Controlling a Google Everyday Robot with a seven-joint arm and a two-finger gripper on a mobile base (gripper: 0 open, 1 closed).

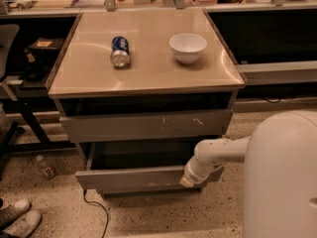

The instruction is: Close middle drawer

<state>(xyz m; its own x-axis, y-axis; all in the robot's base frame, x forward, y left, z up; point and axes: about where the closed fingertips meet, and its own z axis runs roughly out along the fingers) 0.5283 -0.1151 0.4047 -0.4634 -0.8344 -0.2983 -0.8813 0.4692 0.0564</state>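
In the camera view you look down on a low grey-brown cabinet with a glossy beige top (pixel 148 78) that fills the middle of the frame. On that top, toward 11 o'clock, a blue and silver drinks can (pixel 119 51) lies on its side. A round white bowl (pixel 187 47) stands upright toward 1 o'clock, well apart from the can.

Below the top sits a grey-brown drawer front with clear white scratch marks (pixel 148 125), with a dark gap showing above it. Under it you find the middle drawer (pixel 129 180), a wide grey-brown shallow box with a plain handleless front. It is at about 6 o'clock and pulled out toward you, so its dark inside shows behind the front panel.

The robot's rounded white body (pixel 285 177) fills the 4 o'clock corner, and its white arm (pixel 220 152) reaches left from there. The gripper (pixel 187 181) is at the right end of the middle drawer's front, at or right against the panel. You cannot tell whether it is spread or pressed together.

On the speckled floor, a small clear plastic bottle (pixel 46 166) lies at 8 o'clock. A pair of pale shoes (pixel 16 217) sits in the 7 o'clock corner, and a thin black cable (pixel 97 209) trails beside the drawer's left end.
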